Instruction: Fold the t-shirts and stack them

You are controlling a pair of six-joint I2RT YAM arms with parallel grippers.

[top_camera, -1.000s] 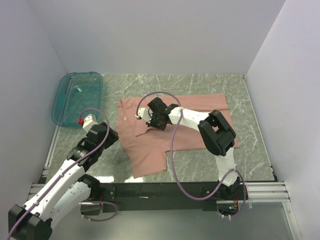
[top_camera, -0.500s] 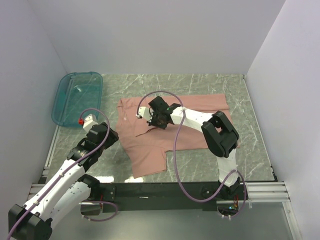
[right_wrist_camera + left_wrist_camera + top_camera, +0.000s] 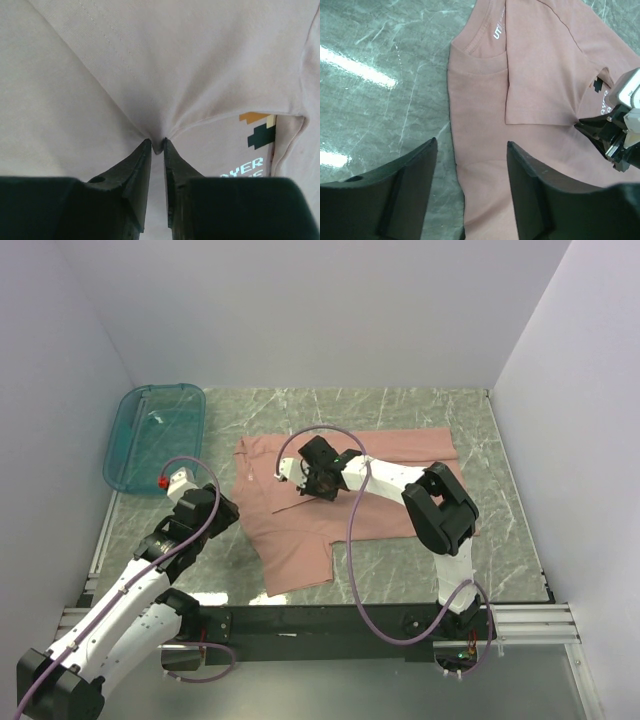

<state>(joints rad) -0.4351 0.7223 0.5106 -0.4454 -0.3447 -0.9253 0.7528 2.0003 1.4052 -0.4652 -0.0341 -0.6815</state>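
Note:
The salmon-pink t-shirt [image 3: 290, 535] lies spread on the marble table, one sleeve folded in over the chest. My right gripper [image 3: 299, 483] sits low on it near the middle. In the right wrist view its jaws [image 3: 157, 142] are shut on a small bunched pinch of the t-shirt [image 3: 190, 60], beside the pixel print [image 3: 257, 130]. My left gripper [image 3: 222, 512] hovers open at the shirt's left edge. In the left wrist view the open gripper [image 3: 472, 142] spans the edge of the t-shirt [image 3: 545, 60] with nothing held, and the right gripper [image 3: 584, 126] shows at the far right.
A teal translucent bin [image 3: 155, 435] rests at the back left of the table. White walls close in the left, back and right sides. The right arm's elbow [image 3: 435, 505] stands over the shirt's right half.
The right gripper has shifted slightly right and stays pinched on the fabric. The left arm has stayed in place.

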